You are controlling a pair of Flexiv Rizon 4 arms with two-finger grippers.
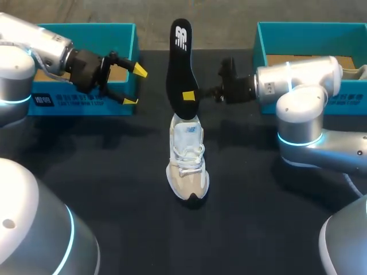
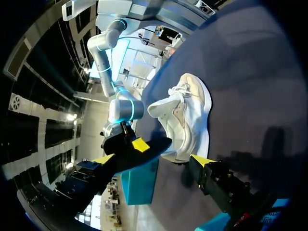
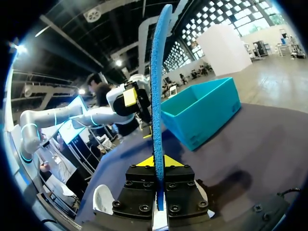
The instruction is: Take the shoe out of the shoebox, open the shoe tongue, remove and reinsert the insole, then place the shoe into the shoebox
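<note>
The right claw point(image 3: 155, 162) is clamped on the insole point(image 1: 180, 63), one yellow tip against each face near the insole's lower part; seen from the right wrist, the insole stands edge-on between the fingers, its blue side showing, and rises well above them; in the head view its black face shows, and it leans only slightly off upright; its lower end meets the opening of the shoe point(image 1: 187, 163), though whether it reaches inside cannot be told; the shoe, cream and white with white laces, stands on its sole in the middle of the black counter point(image 1: 114, 183), its dark toe turned toward the near edge; the left claw point(image 1: 133, 86) hangs above the counter to the left of the insole, fingers spread wide and holding nothing, clear of both insole and shoe; just behind it sits the left shoebox point(image 1: 86, 27), teal, at the far left of the counter; the right shoebox point(image 1: 261, 40), also teal, sits at the far right behind the right arm, well apart from the shoe.
</note>
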